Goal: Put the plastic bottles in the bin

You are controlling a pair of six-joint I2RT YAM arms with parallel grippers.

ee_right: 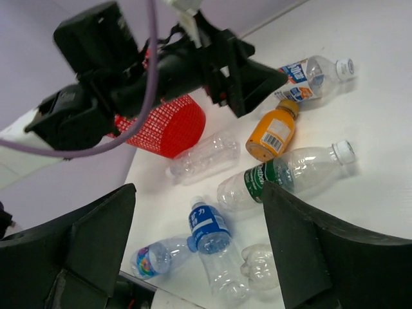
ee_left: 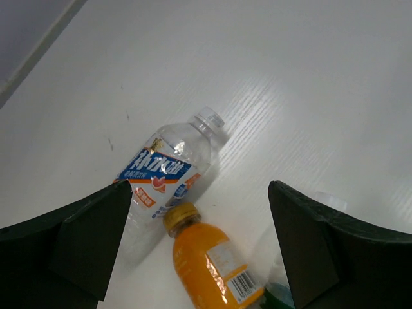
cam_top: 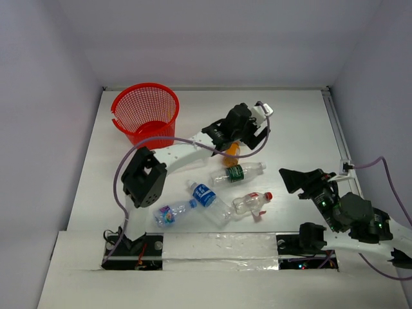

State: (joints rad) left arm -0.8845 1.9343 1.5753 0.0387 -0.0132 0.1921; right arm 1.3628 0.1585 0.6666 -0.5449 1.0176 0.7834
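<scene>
A blue-and-white-labelled bottle (ee_left: 164, 174), its script too blurred and slanted to read, lies just beside the barcoded orange bottle (ee_left: 206, 264), both low in frame under the left gripper (ee_left: 199, 193), whose jaws are spread wide and hold nothing. The right gripper (ee_right: 196, 193) gapes too. The red bin (cam_top: 145, 87) stands upper left.

In the middle of the left wrist view, the clear bottle (ee_left: 193, 145) carries a blue label (ee_left: 156, 167) with large white characters, too blurred and slanted to read. At lower centre, the orange-filled bottle (ee_left: 205, 261) shows a barcode (ee_left: 241, 283), its digits too small to tell. In the right wrist view, the white marks on the blue-labelled bottle (ee_right: 207, 226) and the green-labelled bottle (ee_right: 283, 177) are illegible.
</scene>
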